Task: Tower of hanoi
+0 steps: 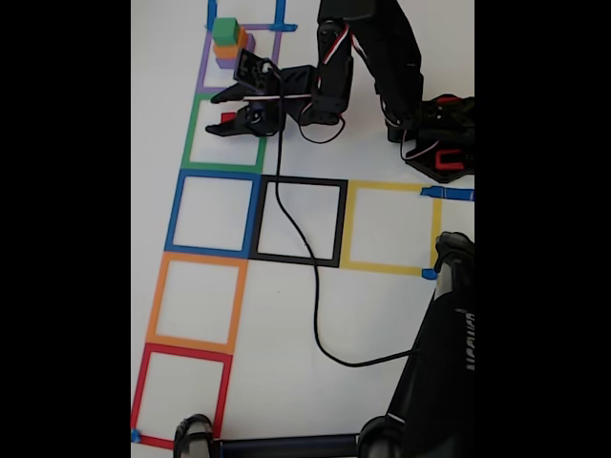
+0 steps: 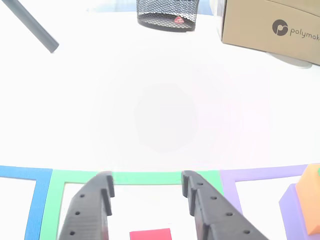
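Note:
The tower of hanoi is split in two. Green (image 1: 226, 31), orange (image 1: 229, 48) and purple (image 1: 227, 61) cubes stand stacked in the purple tape square at the top left of the fixed view. The purple cube (image 2: 295, 212) and orange cube (image 2: 311, 200) also show at the right edge of the other view. The tiny red cube (image 1: 228, 117) (image 2: 150, 234) lies inside the green tape square (image 1: 191, 143). My gripper (image 1: 214, 114) (image 2: 147, 180) is low over that square and open. One finger stands on each side of the red cube, with gaps between.
Blue (image 1: 175, 215), black (image 1: 339, 224), yellow (image 1: 434, 229), orange and red tape squares mark the white table. A black cable (image 1: 315, 315) runs across it. A black stand (image 1: 439, 363) fills the lower right. A mesh bin (image 2: 167, 15) and cardboard box (image 2: 272, 25) stand at the far edge.

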{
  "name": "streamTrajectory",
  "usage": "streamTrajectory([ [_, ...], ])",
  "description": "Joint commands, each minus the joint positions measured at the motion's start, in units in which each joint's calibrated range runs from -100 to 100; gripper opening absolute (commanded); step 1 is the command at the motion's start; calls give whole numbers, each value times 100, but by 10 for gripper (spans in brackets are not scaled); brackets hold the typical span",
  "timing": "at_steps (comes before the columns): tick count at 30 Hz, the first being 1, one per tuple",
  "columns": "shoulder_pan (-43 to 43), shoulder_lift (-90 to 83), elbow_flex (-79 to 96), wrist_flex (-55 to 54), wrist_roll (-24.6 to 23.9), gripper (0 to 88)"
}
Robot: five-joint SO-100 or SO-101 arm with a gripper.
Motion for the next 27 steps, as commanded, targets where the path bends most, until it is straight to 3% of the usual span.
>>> streamTrajectory([
  [1, 225, -1348, 95, 1008, 72, 41],
  [6, 541, -2946, 213, 2992, 72, 13],
  [16, 1797, -6782, -850, 9016, 72, 12],
  [27, 3360, -6685, -4832, 12855, 72, 12],
])
